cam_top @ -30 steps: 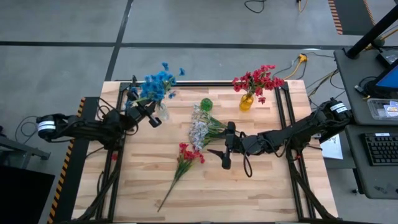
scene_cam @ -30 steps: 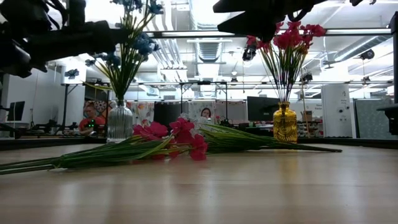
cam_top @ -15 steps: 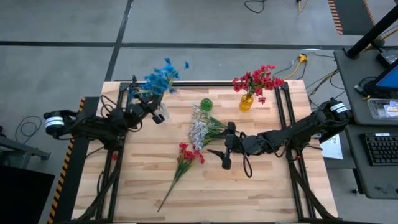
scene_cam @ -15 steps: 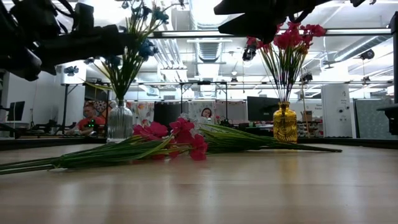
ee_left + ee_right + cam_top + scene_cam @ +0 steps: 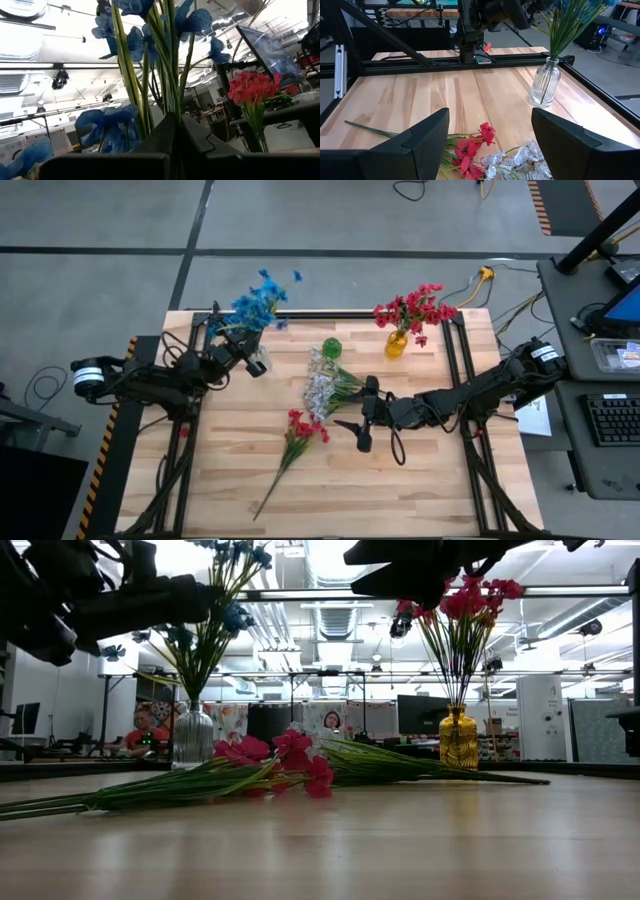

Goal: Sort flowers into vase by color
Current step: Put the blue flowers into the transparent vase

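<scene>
Near the counter's (image 5: pixel 420 490) far-left corner, the left gripper (image 5: pixel 243 350) is pinching its fingers tight on the blue flowers (image 5: pixel 262 300) standing in the clear vase (image 5: pixel 259 361). At mid-counter, the red flowers (image 5: pixel 296 438) and white flowers (image 5: pixel 322 387) are lying flat, stems running diagonally. The right gripper (image 5: pixel 362 421), fingers spread and empty, is hovering just right of them, the nearer arm.

Two vases (image 5: pixel 258 360) (image 5: pixel 396 343) behind loose flowers (image 5: pixel 305 423) on table (image 5: pixel 420 490).

Two dark jointed arms, black cables, white band near each base.
</scene>
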